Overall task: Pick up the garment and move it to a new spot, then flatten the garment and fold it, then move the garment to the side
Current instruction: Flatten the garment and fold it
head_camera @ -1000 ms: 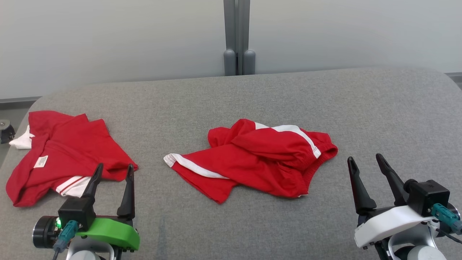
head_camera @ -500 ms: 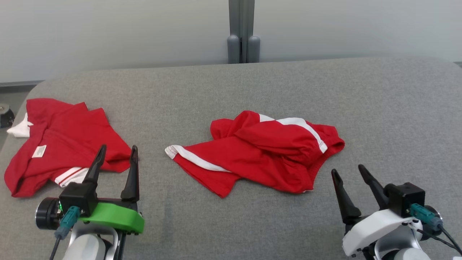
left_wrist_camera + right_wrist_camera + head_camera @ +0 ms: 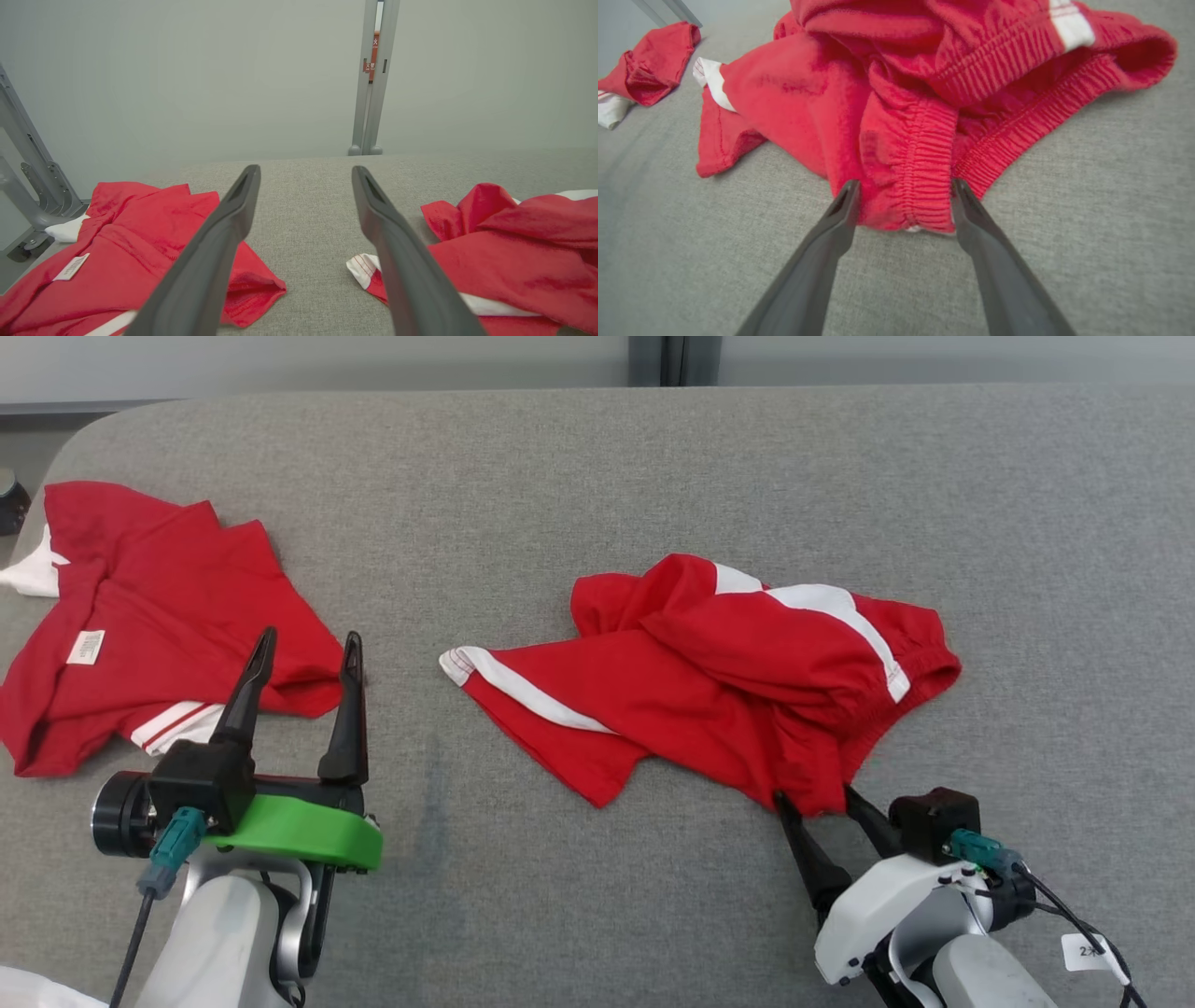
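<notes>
The garment (image 3: 709, 700) is a pair of red shorts with white side stripes, lying crumpled in the middle of the grey table (image 3: 597, 457). My right gripper (image 3: 814, 795) is open at its near right corner. In the right wrist view the two fingers straddle the gathered elastic waistband (image 3: 924, 154), with the gripper (image 3: 906, 184) low over the table and the cloth lying slack between the jaws. My left gripper (image 3: 310, 635) stands open to the left with nothing between its fingers. In the left wrist view that gripper (image 3: 304, 169) points between the garment (image 3: 514, 247) and a shirt.
A red shirt (image 3: 140, 616) with white trim and a label lies crumpled at the table's left edge, just behind the left fingers; it shows as a red shirt (image 3: 117, 242) in the left wrist view. A grey post (image 3: 371, 93) stands behind the table's far edge.
The head camera has tilted down. My right gripper moved down and left from beside the garment to its near right corner, fingers now around the waistband. The left gripper has hardly moved.
</notes>
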Robot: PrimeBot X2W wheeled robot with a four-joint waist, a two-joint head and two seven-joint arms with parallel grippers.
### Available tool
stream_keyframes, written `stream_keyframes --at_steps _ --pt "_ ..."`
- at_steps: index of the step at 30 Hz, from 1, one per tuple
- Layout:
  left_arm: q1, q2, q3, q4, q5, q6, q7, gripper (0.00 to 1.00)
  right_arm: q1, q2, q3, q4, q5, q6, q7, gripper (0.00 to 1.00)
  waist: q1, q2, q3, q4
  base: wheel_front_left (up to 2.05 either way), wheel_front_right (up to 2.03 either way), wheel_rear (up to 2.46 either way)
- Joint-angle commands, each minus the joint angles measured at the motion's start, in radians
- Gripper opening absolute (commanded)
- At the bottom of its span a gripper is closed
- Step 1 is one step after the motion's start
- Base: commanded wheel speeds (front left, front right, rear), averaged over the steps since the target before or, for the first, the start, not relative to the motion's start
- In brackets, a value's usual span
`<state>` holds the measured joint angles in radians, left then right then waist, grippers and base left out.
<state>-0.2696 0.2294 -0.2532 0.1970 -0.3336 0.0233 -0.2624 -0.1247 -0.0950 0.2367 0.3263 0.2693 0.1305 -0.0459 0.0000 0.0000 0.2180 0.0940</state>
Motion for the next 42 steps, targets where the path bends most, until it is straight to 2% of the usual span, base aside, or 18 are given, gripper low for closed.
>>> stream_keyframes --at_steps 1,7,12,17,20,28,37,38,39,40,41,42 --pt "-0.008 -0.004 0.01 0.002 0.011 -0.005 -0.003 1.0 -0.012 -0.011 0.011 0.008 0.021 0.0 -0.013 0.0 0.0 0.0 0.001 0.001 0.0 0.0 0.0" --pt "0.001 -0.017 0.03 0.012 0.025 -0.013 -0.003 1.0 -0.001 -0.059 0.063 -0.043 0.049 0.0 -0.057 0.0 0.0 0.0 -0.014 -0.013 0.0 0.0 0.0" --pt "0.008 -0.028 0.049 0.013 0.037 -0.021 -0.003 1.0 0.043 -0.092 0.082 -0.191 0.071 0.0 -0.059 0.0 0.0 0.0 -0.015 -0.025 0.0 0.0 0.0" --pt "0.0 -0.035 0.064 0.003 0.053 -0.029 -0.003 1.0 0.025 -0.103 0.056 -0.328 0.08 0.0 -0.041 0.0 0.0 0.0 0.006 -0.032 0.0 0.0 0.0" --pt "-0.015 -0.044 0.066 0.001 0.063 -0.033 -0.003 1.0 -0.005 -0.101 0.033 -0.354 0.075 0.0 -0.03 0.0 0.0 0.0 0.024 -0.025 0.0 0.0 0.0" --pt "-0.057 -0.068 0.071 -0.004 0.081 -0.052 -0.003 1.0 -0.114 -0.1 -0.017 -0.317 0.082 0.0 -0.023 0.0 0.0 0.0 0.093 0.017 0.0 0.0 0.0" --pt "-0.094 -0.1 0.081 -0.011 0.11 -0.075 -0.003 1.0 -0.255 -0.121 -0.1 -0.144 0.117 0.0 -0.043 0.0 0.0 0.0 0.16 0.056 0.0 0.0 0.0" --pt "-0.095 -0.102 0.083 -0.011 0.112 -0.076 -0.003 1.0 -0.265 -0.125 -0.105 -0.123 0.119 0.0 -0.047 0.05 0.0 0.0 0.162 0.057 0.0 0.0 0.0" --pt "-0.098 -0.105 0.085 -0.011 0.114 -0.077 -0.003 1.0 -0.278 -0.129 -0.11 -0.099 0.123 0.0 -0.056 0.3 0.0 0.0 0.165 0.058 0.0 0.0 0.0" --pt "-0.099 -0.108 0.086 -0.01 0.117 -0.079 -0.003 1.0 -0.287 -0.131 -0.114 -0.083 0.13 0.0 -0.065 0.75 0.0 0.0 0.168 0.059 0.0 0.0 0.0" --pt "-0.1 -0.111 0.088 -0.01 0.12 -0.082 -0.003 1.0 -0.295 -0.137 -0.118 -0.065 0.125 0.0 -0.076 1.0 0.0 0.0 0.169 0.059 0.0 0.0 0.0" --pt "-0.1 -0.113 0.09 -0.009 0.122 -0.084 -0.003 1.0 -0.298 -0.14 -0.121 -0.053 0.122 0.0 -0.088 1.0 0.0 0.0 0.169 0.059 0.0 0.0 0.0"
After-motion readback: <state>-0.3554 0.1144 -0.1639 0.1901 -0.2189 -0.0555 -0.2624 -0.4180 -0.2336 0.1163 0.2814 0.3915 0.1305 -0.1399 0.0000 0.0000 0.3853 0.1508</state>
